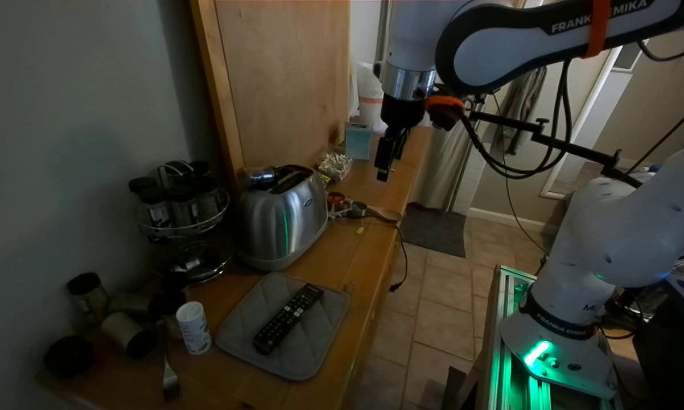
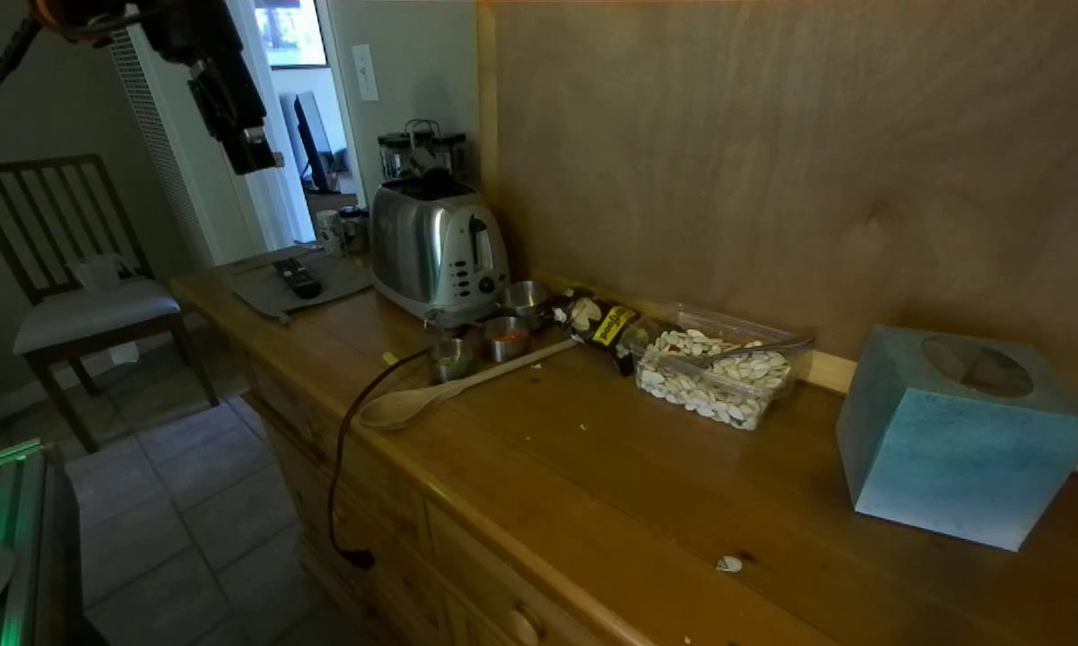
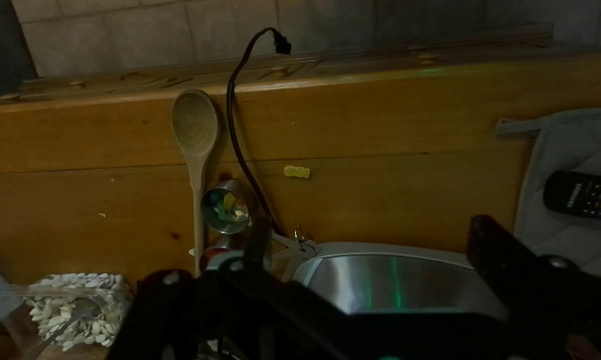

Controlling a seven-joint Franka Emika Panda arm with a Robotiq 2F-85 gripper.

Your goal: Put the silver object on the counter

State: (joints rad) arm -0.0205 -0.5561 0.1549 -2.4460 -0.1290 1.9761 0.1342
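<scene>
Silvery and smooth, a small rounded piece [image 1: 256,176] lies atop the toaster [image 1: 285,219], toward the back edge of the worktop [image 1: 347,253]; I take it for my target, though exactly what it is I can't make out. It looks stiff and fairly light, so I expect it to slip or roll under clumsy contact, perhaps to crack if it proves to be glass. I'd take it across the middle, squeeze modestly and lift straight up. My pincer [image 3: 369,234] hangs above the worktop, jaws spread wide, nothing held.

My wrist feed loses the piece behind the pincer's own dark bulk, and in an exterior view the toaster's black top [image 2: 436,187] merges with the spice jars [image 2: 395,160] beyond. Three metal cups [image 2: 506,341] beside the toaster show best in an exterior view; they could also pass for "silver". What the wrist feed does give me is the front edge from above: a yellow sweet [image 3: 297,172] and the black cord [image 3: 230,100] lie between the wooden spoon [image 3: 195,125] and the grey pad [image 3: 570,145], worth avoiding at set-down.
</scene>
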